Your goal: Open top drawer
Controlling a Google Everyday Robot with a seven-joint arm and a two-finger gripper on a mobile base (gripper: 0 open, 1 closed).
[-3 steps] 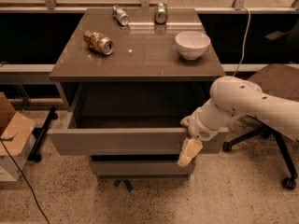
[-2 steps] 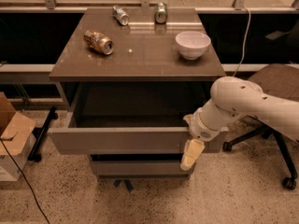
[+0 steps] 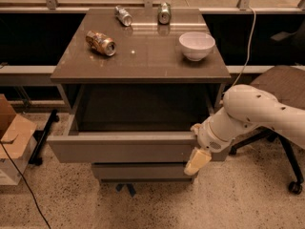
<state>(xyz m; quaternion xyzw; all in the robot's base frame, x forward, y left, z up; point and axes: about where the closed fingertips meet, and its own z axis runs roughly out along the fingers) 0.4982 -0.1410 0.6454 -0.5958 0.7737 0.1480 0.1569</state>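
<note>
The top drawer [image 3: 119, 149] is being held pulled well out of the cabinet [image 3: 143, 63] toward the camera, its long flat front running left to right and its deep dark grey box being shown from above. The gripper [image 3: 198, 159] is being kept at the front's right end, against its top edge; it is partly open. A white bowl [image 3: 197, 45] and three cans [image 3: 100, 43] are being carried on the cabinet top. Compared with a moment earlier, drawer and gripper are being seen a little further out toward the camera.
</note>
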